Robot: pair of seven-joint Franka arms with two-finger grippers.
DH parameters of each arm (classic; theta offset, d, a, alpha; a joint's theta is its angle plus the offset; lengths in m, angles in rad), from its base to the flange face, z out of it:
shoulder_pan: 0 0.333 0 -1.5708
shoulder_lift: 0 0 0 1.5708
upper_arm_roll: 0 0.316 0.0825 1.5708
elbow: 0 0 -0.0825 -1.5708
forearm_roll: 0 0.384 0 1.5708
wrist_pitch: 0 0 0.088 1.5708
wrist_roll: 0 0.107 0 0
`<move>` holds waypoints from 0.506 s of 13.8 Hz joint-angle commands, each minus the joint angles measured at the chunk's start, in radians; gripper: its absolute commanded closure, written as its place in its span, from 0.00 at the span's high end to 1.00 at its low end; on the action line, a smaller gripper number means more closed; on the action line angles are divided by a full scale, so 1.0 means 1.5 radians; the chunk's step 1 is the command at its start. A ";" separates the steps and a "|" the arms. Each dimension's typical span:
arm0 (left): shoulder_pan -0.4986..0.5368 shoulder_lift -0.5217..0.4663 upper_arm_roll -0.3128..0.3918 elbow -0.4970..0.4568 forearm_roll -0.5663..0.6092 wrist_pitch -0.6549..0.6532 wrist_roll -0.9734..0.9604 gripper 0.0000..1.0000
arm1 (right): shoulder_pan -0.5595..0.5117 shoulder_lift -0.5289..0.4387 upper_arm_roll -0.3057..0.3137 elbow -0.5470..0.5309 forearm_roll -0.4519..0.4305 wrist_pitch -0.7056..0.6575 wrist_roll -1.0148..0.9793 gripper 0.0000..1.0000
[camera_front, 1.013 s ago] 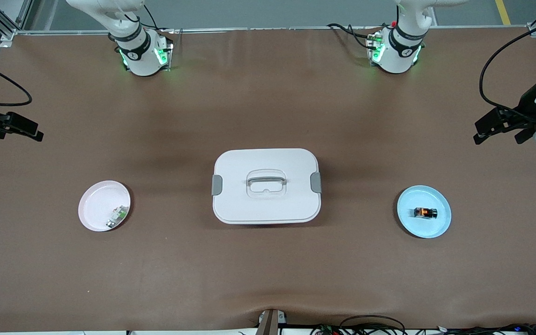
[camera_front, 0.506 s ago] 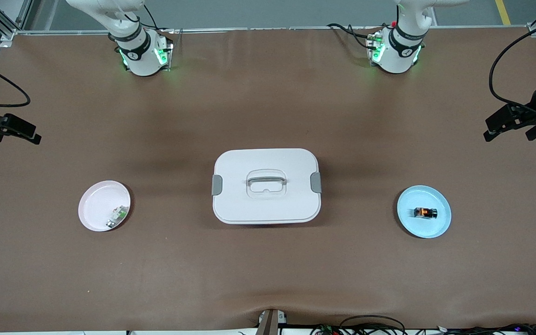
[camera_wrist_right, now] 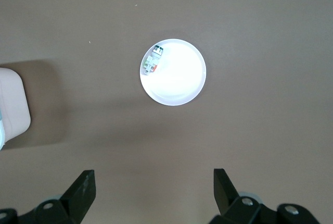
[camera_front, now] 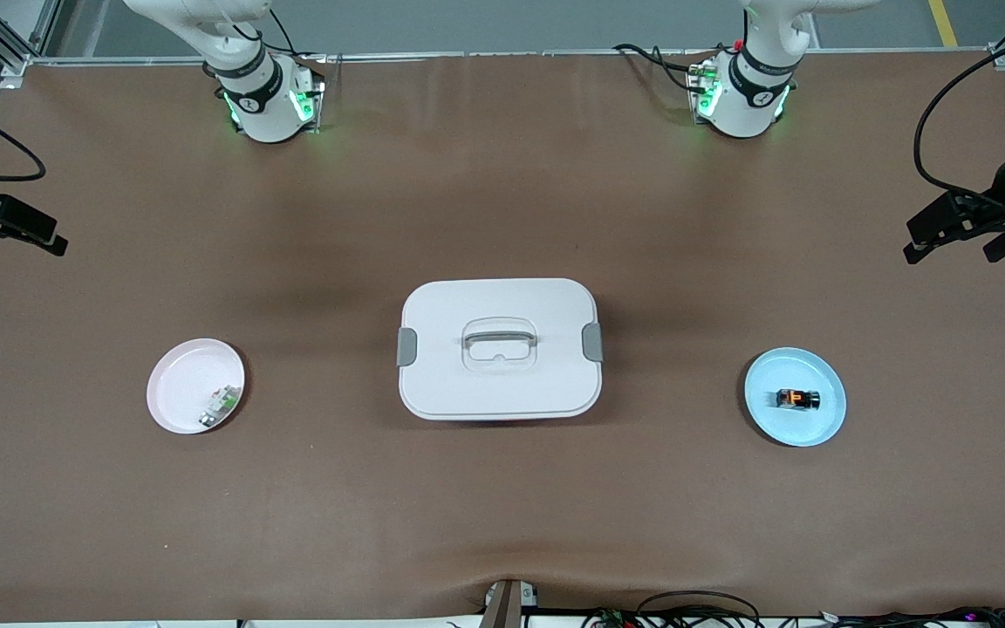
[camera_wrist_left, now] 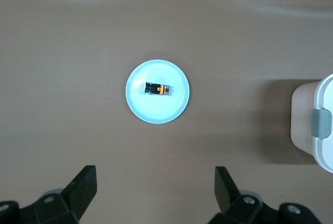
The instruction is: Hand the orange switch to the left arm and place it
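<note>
In the wrist views both grippers' spread fingers are seen: left gripper [camera_wrist_left: 155,193], right gripper [camera_wrist_right: 154,193]. The orange switch [camera_front: 797,399] is laid on the blue plate [camera_front: 825,427], at the box's [camera_front: 499,384] three o'clock.

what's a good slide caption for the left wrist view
Open left gripper hovering high above the table, looking down on the orange switch lying in its light blue plate.

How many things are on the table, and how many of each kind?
Plates: 2, a blue plate and a pink plate
Small parts: 2, the orange switch and a green-and-white component
Boxes: 1, the box
Total: 5
</note>
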 commanded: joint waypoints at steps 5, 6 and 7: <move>0.002 0.005 -0.001 0.015 0.011 -0.006 0.005 1.00 | -0.002 0.002 0.003 -0.003 -0.030 -0.015 -0.004 1.00; 0.001 0.005 -0.001 0.015 0.012 -0.006 0.005 1.00 | -0.002 0.002 0.004 -0.004 -0.030 -0.016 -0.003 1.00; 0.002 0.006 -0.001 0.015 0.012 -0.006 0.005 1.00 | -0.003 0.002 0.004 -0.004 -0.030 -0.017 -0.003 1.00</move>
